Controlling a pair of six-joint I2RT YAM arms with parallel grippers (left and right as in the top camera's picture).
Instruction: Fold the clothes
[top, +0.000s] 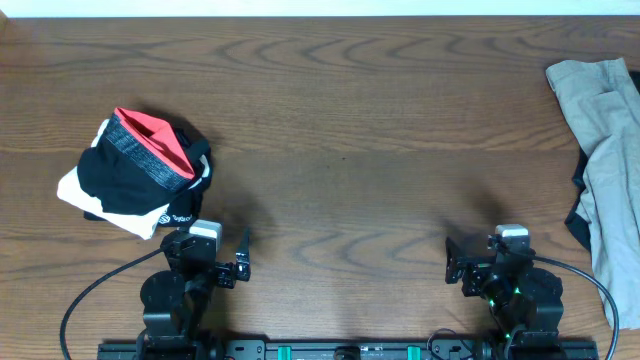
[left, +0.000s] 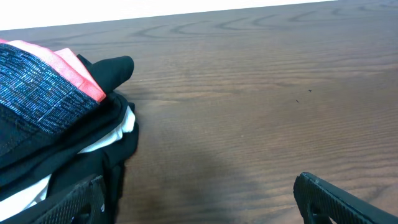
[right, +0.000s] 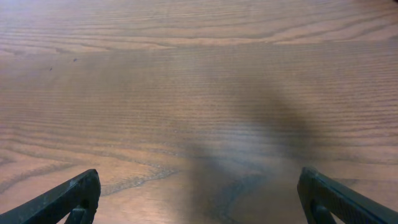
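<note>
A folded pile of clothes lies at the table's left: black pants with a coral-red and grey waistband on top of a white garment. In the left wrist view the pants fill the left side. A light grey garment lies spread at the right edge, with a dark one under it. My left gripper is open and empty just in front of the pile; its fingers show in the left wrist view. My right gripper is open and empty over bare wood.
The brown wooden table runs between the two heaps. Black cables trail from the cameras on both wrists at the front edge. The light grey garment hangs over the table's right edge.
</note>
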